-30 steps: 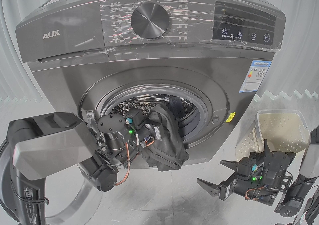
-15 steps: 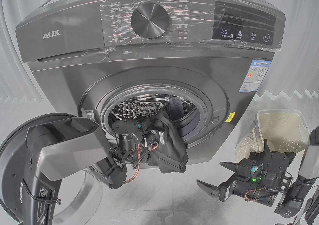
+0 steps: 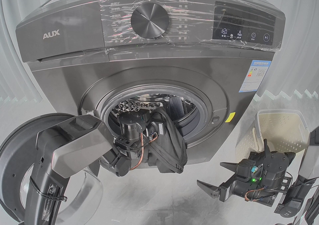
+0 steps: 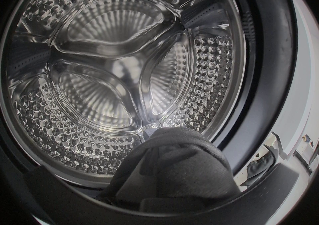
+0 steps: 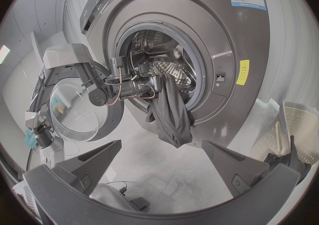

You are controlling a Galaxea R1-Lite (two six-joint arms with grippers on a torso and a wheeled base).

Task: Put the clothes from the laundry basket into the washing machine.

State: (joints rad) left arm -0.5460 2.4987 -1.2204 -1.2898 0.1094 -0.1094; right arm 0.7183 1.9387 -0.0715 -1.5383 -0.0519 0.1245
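Pushing the dark garment deeper into the washing machine matters, since the left gripper pinches it with much hanging outside; the right gripper sits spread.

Probably a test room or lab staged as a laundry corner, not a lived-in home; the washing machine wears protective film over its panel (an energy label sits on its front); pale pleated curtains hang behind; a bare grey floor lies below.
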